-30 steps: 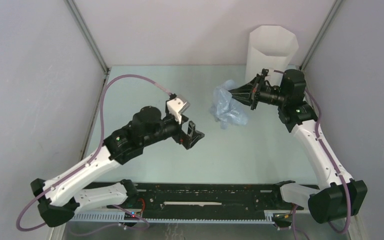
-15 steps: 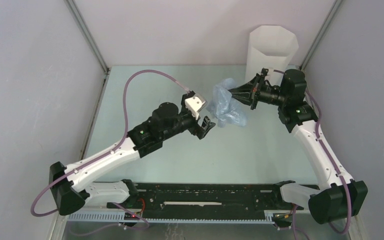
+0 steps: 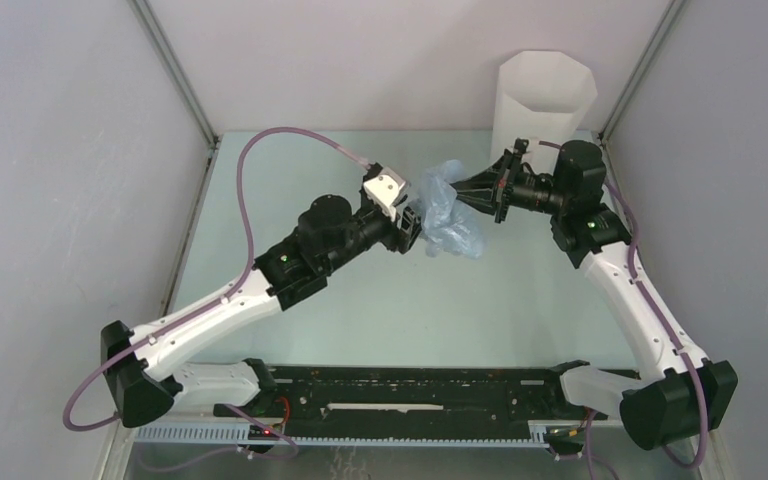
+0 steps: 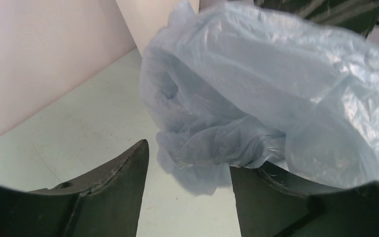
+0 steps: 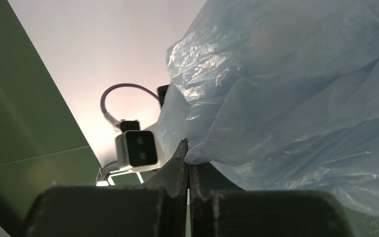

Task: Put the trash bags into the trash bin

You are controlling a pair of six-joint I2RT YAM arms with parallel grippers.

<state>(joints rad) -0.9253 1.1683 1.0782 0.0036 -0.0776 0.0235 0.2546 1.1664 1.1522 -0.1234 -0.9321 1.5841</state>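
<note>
Pinching the pale-blue trash bag (image 3: 452,212) near its top, the right hand (image 3: 463,192) has both fingers pressed together on the film. The bag hangs crumpled from it over the table (image 3: 360,300). Left hand (image 3: 415,228) is partly open at the bag's lower folds, with film draped onto one finger. White trash bin (image 3: 545,100) stands upright at the far right corner, and the bag is outside it.
</note>
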